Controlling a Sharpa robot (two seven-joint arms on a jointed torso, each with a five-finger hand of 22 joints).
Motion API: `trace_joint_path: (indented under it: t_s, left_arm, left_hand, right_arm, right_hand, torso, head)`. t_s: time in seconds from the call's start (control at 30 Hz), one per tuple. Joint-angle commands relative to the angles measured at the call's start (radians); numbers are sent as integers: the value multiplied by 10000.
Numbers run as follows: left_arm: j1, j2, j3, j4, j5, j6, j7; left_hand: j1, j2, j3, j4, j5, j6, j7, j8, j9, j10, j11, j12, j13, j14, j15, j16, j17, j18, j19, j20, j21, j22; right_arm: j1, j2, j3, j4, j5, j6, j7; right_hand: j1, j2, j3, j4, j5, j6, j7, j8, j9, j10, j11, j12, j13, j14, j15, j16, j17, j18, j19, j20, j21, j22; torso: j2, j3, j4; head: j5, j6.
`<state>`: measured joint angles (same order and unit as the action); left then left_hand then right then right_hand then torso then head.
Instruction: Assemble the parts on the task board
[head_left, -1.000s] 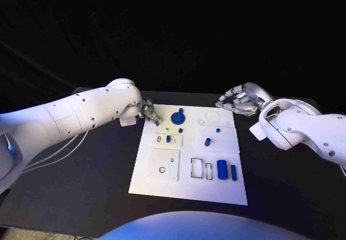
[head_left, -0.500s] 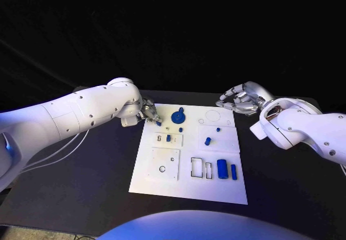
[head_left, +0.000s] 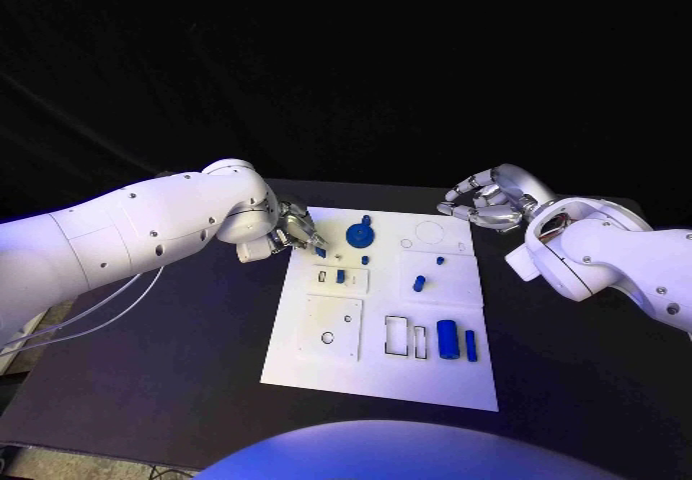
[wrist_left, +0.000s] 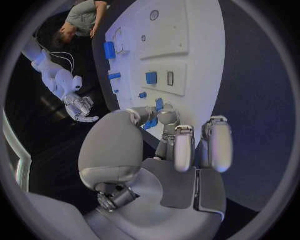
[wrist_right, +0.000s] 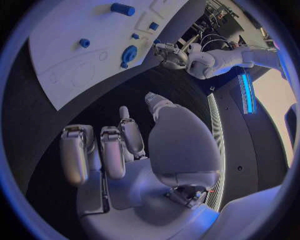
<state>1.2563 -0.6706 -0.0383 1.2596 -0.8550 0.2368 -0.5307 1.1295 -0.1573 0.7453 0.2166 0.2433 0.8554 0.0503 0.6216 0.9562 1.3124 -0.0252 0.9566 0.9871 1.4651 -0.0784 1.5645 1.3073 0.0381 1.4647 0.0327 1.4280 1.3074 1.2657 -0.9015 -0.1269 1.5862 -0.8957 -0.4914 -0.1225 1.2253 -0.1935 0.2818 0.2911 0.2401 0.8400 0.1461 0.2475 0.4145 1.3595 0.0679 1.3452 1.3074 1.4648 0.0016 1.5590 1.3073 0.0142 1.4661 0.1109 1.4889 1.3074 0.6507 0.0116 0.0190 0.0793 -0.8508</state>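
The white task board lies in the middle of the black table. My left hand is at its far left corner and pinches a small blue part between thumb and finger, just above the board's edge. On the board are a blue round disc, a small blue block, another blue piece, a blue cylinder and a thin blue bar. My right hand hovers beyond the far right corner, fingers curled in with nothing in them.
Several outlined recesses mark the board's near half. Black table lies bare on both sides of the board. In the right wrist view the board lies ahead of the palm, the left hand beyond it.
The left arm has shifted a little while its hand stays at the board's far left corner with the blue part. The right hand has hardly moved.
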Motion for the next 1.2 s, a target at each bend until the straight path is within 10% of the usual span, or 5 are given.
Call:
trace_joint_path:
  t_s: [0.03, 0.43, 1.2]
  left_arm:
    - [-36, -209, 9, 468, -152, -645, 172]
    - [-330, -821, -4, 1645, -2226, -1224, 308]
    - [-648, -830, -88, 2149, -3106, -1076, 152]
  left_hand:
    - [-125, -16, 1545, -1610, 236, 81, -55, 73, 1062, 80, -11, 78, 50, 1057, -19, 63, 2635, -10, 166, 5, 9, 1873]
    - [-267, -148, 1672, -1785, 662, 184, -94, 221, 1068, 238, -48, 302, 214, 1057, -53, 63, 2635, -24, 212, -27, 63, 1920]
    - [-341, -253, 1723, -1870, 919, 286, -121, 291, 1038, 358, -70, 418, 285, 1057, -72, 63, 2635, -40, 256, -46, 123, 1964]
  right_arm:
    - [-5, -19, 1, 2, 43, 89, 91]
    - [-13, -42, 0, -10, 100, 102, 129]
    - [-54, -42, 0, -6, 105, 97, 107]
  right_hand:
    - [-98, 15, 21, -54, 55, -49, -1, 37, 16, -39, -22, -33, 12, 971, -52, -25, 2295, 95, 500, -60, -49, 2195]
    - [-81, 31, 69, -68, 157, -64, -1, 44, 23, -60, -23, -51, -7, 965, -53, -36, 2273, 103, 480, -62, -85, 2179]
    - [-42, 15, 126, -94, 297, -80, 0, 52, 32, -83, -24, -68, -26, 965, -54, -35, 2276, 106, 474, -64, -97, 2176]
  torso:
    - [-3, -3, 8]
    - [-22, -8, 13]
    - [0, 5, -2]
  head:
    - [50, -12]
    - [182, -56]
    - [225, -72]
